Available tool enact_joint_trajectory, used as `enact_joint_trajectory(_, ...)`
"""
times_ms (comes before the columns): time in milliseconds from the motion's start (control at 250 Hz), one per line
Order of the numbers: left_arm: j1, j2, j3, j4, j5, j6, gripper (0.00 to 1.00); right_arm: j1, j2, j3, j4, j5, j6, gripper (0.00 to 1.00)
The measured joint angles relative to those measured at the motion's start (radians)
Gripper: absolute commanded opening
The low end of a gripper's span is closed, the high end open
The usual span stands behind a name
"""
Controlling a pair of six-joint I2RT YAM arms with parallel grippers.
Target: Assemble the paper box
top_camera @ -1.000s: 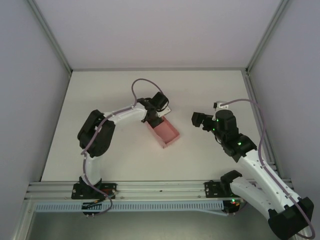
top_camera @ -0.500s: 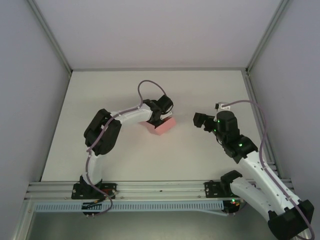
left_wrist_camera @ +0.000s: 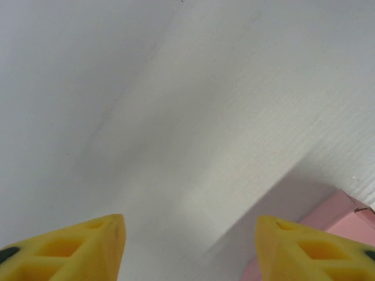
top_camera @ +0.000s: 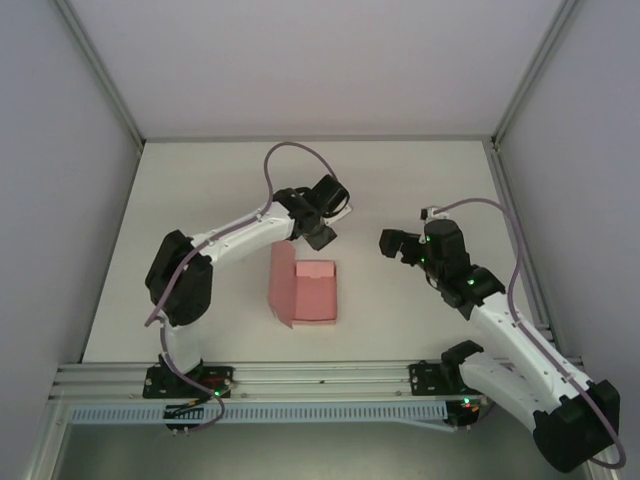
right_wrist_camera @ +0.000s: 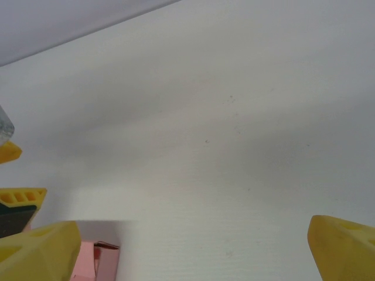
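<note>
Two grippers, we see, are spread wide and hold nothing: the left gripper (top_camera: 320,236) just above the small pink paper box (top_camera: 305,292) lying mid-frame on the white tabletop (top_camera: 200,200), the right gripper (top_camera: 390,243) to its upper right.

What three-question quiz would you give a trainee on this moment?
1. True or false: the left gripper is shut on the paper box.
2. Where is the paper box? A) lying on the table, apart from the left gripper; B) lifted off the surface; C) leaning on the back wall.
3. Fill in: the right gripper is ___ (open or shut), with nothing between its fingers.

Key: 1 false, the left gripper is open; 2 A; 3 open.
</note>
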State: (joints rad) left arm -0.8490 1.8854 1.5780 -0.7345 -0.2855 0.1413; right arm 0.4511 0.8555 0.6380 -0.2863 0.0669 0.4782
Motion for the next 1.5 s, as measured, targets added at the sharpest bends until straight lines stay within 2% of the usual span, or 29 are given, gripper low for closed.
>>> enact_joint_trajectory(80,0.0,-0.007,0.0,-0.004,0.0,-0.02,0.81,0.0,0.027,-0.027,0.047,-0.074,-0.035,1.0)
enact_joint_trajectory(84,0.0,-0.008,0.0,-0.004,-0.001,-0.021,0.83,0.0,0.03,-0.028,0.049,-0.079,-0.037,1.0)
enact_joint_trajectory(96,0.0,-0.009,0.0,-0.004,-0.002,-0.036,0.96,0.0,0.039,-0.028,0.051,-0.092,-0.044,1.0)
enact_joint_trajectory(112,0.0,-0.013,0.0,-0.004,-0.002,-0.035,1.0,0.0,0.054,-0.027,0.06,-0.111,-0.055,1.0)
enact_joint_trajectory(236,0.002,-0.095,-0.026,0.014,-0.019,-0.138,1.0,0.0,0.237,0.04,0.087,-0.281,-0.19,1.0)
enact_joint_trajectory(343,0.032,-0.266,-0.119,0.063,-0.026,-0.251,1.0,0.0,0.435,0.171,0.085,-0.426,-0.353,0.96)
enact_joint_trajectory(439,0.12,-0.455,-0.254,0.127,-0.024,-0.344,1.0,0.014,0.577,0.292,0.07,-0.52,-0.497,0.94)
enact_joint_trajectory(519,0.232,-0.604,-0.385,0.173,-0.014,-0.415,1.0,0.05,0.679,0.389,0.03,-0.56,-0.626,0.88)
enact_joint_trajectory(591,0.326,-0.692,-0.487,0.192,0.001,-0.462,1.0,0.105,0.763,0.472,-0.025,-0.58,-0.736,0.82)
enact_joint_trajectory(675,0.391,-0.751,-0.587,0.2,0.02,-0.499,1.0,0.159,0.845,0.542,-0.085,-0.591,-0.823,0.73)
enact_joint_trajectory(719,0.406,-0.767,-0.625,0.2,0.03,-0.511,1.0,0.183,0.885,0.569,-0.112,-0.598,-0.866,0.67)
enact_joint_trajectory(767,0.412,-0.776,-0.654,0.2,0.04,-0.524,1.0,0.196,0.924,0.591,-0.14,-0.603,-0.889,0.65)
enact_joint_trajectory(815,0.417,-0.78,-0.673,0.201,0.05,-0.533,1.0,0.199,0.955,0.602,-0.158,-0.607,-0.91,0.59)
enact_joint_trajectory(1010,0.417,-0.78,-0.684,0.221,0.077,-0.551,1.0,0.197,1.032,0.623,-0.218,-0.615,-0.962,0.54)
enact_joint_trajectory(1102,0.417,-0.774,-0.684,0.238,0.088,-0.554,1.0,0.197,1.057,0.639,-0.231,-0.613,-0.977,0.42)
enact_joint_trajectory(1162,0.417,-0.766,-0.684,0.249,0.094,-0.555,1.0,0.198,1.072,0.649,-0.237,-0.611,-0.982,0.4)
enact_joint_trajectory(1310,0.417,-0.743,-0.687,0.258,0.105,-0.555,1.0,0.205,1.077,0.652,-0.236,-0.591,-0.978,0.19)
enact_joint_trajectory(1378,0.417,-0.735,-0.691,0.26,0.106,-0.555,1.0,0.211,1.08,0.652,-0.235,-0.571,-0.972,0.13)
enact_joint_trajectory(1497,0.417,-0.726,-0.691,0.263,0.106,-0.555,1.0,0.226,1.08,0.648,-0.203,-0.527,-0.955,0.1)
